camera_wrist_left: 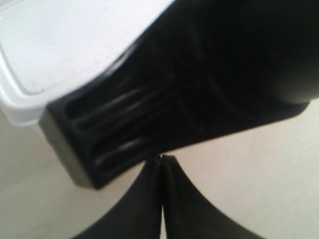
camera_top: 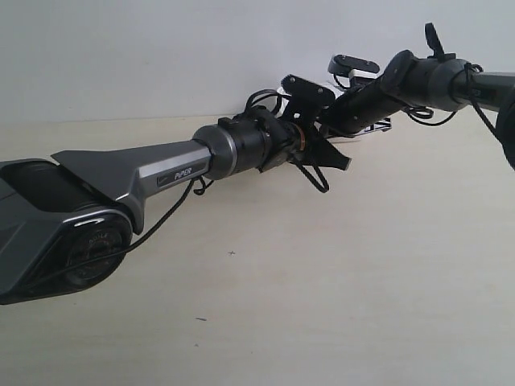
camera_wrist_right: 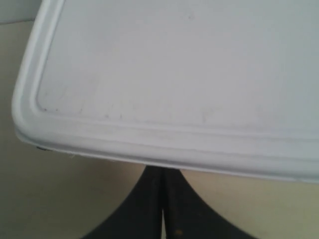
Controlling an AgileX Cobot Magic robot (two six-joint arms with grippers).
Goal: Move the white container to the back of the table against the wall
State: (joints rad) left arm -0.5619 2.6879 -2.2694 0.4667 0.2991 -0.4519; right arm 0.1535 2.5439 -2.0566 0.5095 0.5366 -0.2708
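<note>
The arm at the exterior view's left [camera_top: 161,173] reaches to upper centre and meets the arm at the exterior view's right [camera_top: 418,80]. The left gripper [camera_wrist_left: 161,167] and the right gripper [camera_wrist_right: 162,174] both have jaws pressed together.

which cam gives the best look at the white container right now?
Right wrist view: the white container fills most of the frame, with the lid, raised rim and one rounded corner clear. Left wrist view catches only one corner, with a blurred black part covering the rest. Exterior view: the arms block it.
</note>
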